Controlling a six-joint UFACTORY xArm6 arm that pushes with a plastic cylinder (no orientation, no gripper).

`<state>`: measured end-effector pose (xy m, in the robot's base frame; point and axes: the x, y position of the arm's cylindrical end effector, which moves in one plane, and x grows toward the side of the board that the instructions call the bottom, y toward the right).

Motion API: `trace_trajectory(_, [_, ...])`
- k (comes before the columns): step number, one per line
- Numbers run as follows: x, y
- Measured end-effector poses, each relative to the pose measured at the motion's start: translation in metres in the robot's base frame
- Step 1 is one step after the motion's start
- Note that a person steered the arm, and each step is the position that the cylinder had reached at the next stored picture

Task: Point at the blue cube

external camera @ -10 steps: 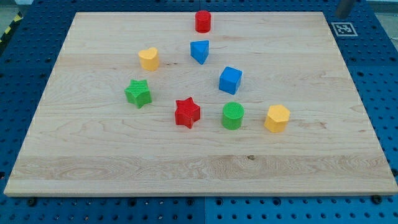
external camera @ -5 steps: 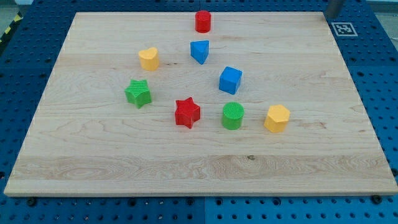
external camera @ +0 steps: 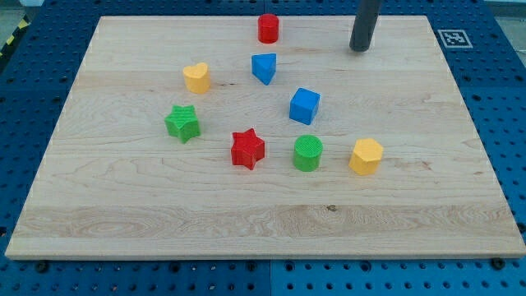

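Observation:
The blue cube [external camera: 304, 105] sits on the wooden board [external camera: 123, 205] a little right of the middle. My tip [external camera: 359, 49] stands on the board near the view's top, up and to the right of the blue cube, with a clear gap between them. The rod rises out of the view's top edge.
A blue triangular block [external camera: 264, 67] lies up-left of the cube, a red cylinder [external camera: 268, 28] at the top. A yellow heart [external camera: 196, 78], green star [external camera: 182, 123], red star [external camera: 247, 150], green cylinder [external camera: 308, 153] and yellow hexagonal block [external camera: 366, 156] lie around. A marker tag [external camera: 454, 37] sits at the top right corner.
The rod has come in from the view's top right corner, moving left and down onto the board, nearer the blue cube. No block has moved.

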<state>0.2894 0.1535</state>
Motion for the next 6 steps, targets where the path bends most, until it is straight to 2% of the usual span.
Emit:
trace_trajectory(3, [0.0, -0.001])
trace_trajectory(4, [0.034, 0.0])
trace_trajectory(5, [0.099, 0.013])
trace_trajectory(6, [0.137, 0.009])
